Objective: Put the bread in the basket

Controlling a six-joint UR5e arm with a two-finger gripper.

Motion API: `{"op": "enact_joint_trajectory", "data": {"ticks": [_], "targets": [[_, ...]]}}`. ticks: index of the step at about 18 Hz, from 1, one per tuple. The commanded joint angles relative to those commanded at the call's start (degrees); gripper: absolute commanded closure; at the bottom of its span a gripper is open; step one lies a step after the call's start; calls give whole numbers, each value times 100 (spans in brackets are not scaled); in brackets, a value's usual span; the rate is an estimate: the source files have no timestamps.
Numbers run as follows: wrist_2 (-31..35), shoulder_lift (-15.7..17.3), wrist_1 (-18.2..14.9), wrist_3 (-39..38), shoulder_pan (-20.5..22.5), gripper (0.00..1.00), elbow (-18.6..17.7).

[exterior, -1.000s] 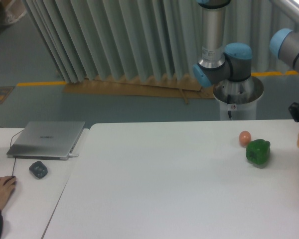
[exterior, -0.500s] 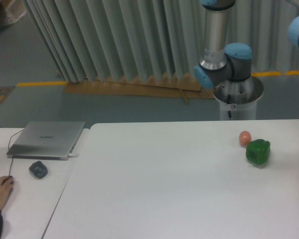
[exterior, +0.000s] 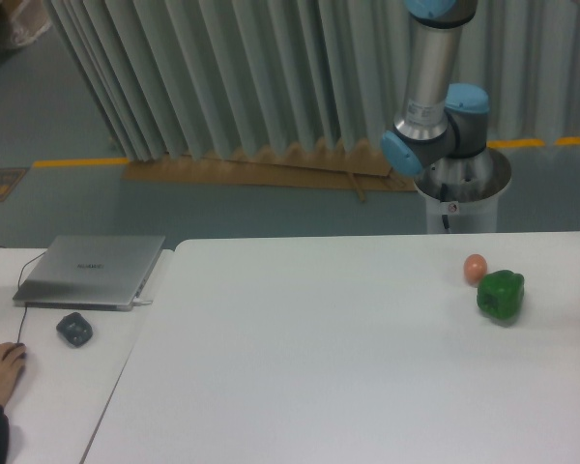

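Two small things sit on the white table (exterior: pixel 348 367) near its right edge: a glossy green pepper (exterior: pixel 501 295) and, just beside it on the far left side, a smooth orange-pink ball (exterior: pixel 476 268); whether they touch cannot be told. On the lower white desk (exterior: pixel 48 387) at the left, a person's hand (exterior: pixel 2 367) rests at the near left edge. A dark grey lump (exterior: pixel 74 330) lies a little farther back, and a closed silver laptop (exterior: pixel 93 271) sits toward that desk's far edge, with a thin cable running by its left side. Beyond the table's far edge stands the robot arm (exterior: pixel 433 116), its grey column rising out of the top of the view from a round metal base (exterior: pixel 461 188). Pleated grey curtains (exterior: pixel 222 77) hang behind. Neither the gripper, the bread nor the basket appears anywhere in view, so the pincer's state cannot be seen.
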Motion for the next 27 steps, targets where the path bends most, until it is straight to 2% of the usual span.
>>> {"op": "enact_joint_trajectory", "data": {"ticks": [6, 7, 10, 11, 12, 13, 14, 18, 21, 27], "targets": [[254, -114, 535, 1231, 211, 64, -53], [298, -140, 580, 1267, 220, 61, -61], [308, -228, 589, 1162, 194, 61, -88], [299, -237, 589, 1162, 203, 56, -88], [299, -246, 589, 1153, 203, 41, -88], [299, -255, 589, 1153, 203, 9, -88], [290, -264, 598, 1135, 203, 0, -97], [229, -273, 598, 828, 159, 0, -97], [-341, -211, 624, 259, 97, 0, -79], [-518, -150, 563, -1199, -622, 0, -97]]}}
